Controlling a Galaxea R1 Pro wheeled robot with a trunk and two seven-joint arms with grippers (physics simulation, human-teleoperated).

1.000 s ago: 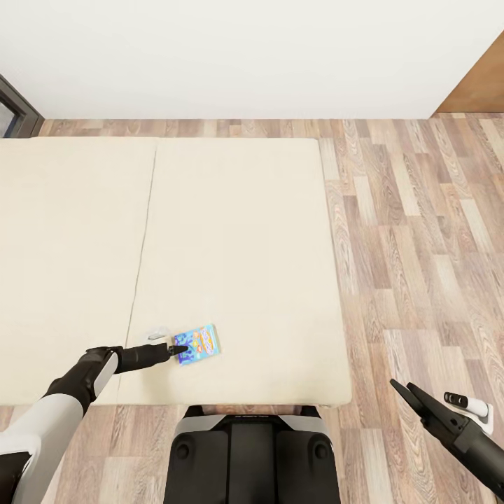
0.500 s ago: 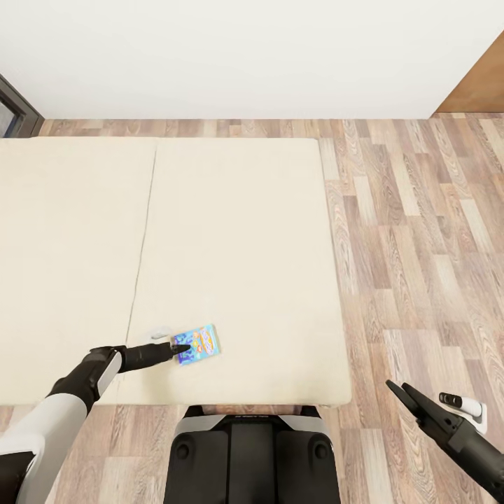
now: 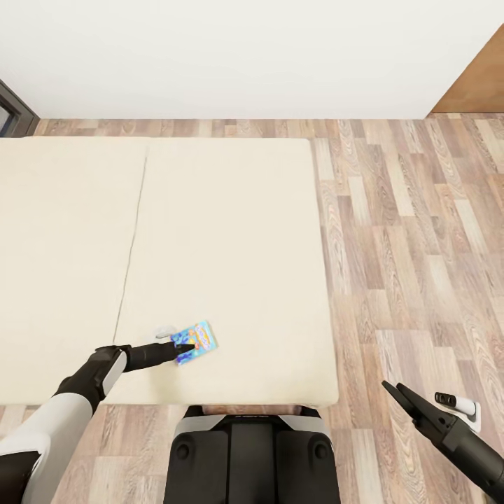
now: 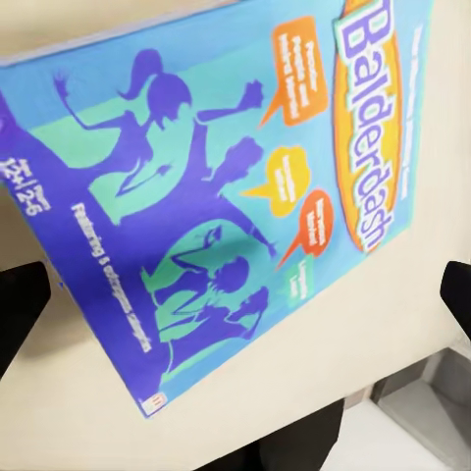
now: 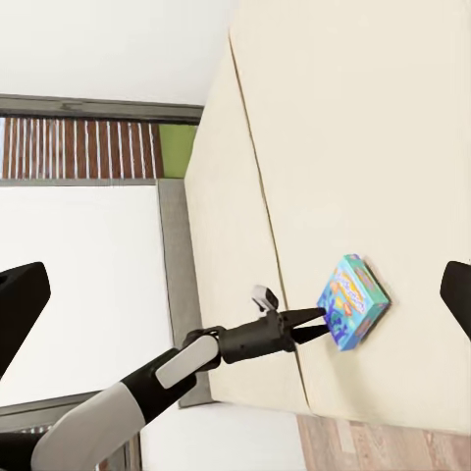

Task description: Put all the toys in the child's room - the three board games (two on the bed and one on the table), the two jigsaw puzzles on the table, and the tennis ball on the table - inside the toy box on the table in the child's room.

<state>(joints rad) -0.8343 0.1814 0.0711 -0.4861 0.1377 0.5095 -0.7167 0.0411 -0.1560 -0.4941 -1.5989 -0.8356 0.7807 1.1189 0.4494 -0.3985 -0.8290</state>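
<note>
A small blue board game lies flat on the beige bed, near its front edge. My left gripper reaches its left end, one dark finger lying over the box top. In the left wrist view the blue Balderdash box lies close under the open left gripper, whose fingertips stand far apart. The right wrist view shows the same box with the left gripper at its edge. My right gripper hangs open over the floor, right of the bed.
Wood-plank floor runs along the bed's right side and behind it, up to a white wall. A dark window frame is at the far left, a brown wooden panel at the top right. My base stands against the bed's front.
The whole picture has slid a little left, so the camera moved. My left gripper stays at the blue box. My right arm sits slightly further left in the frame.
</note>
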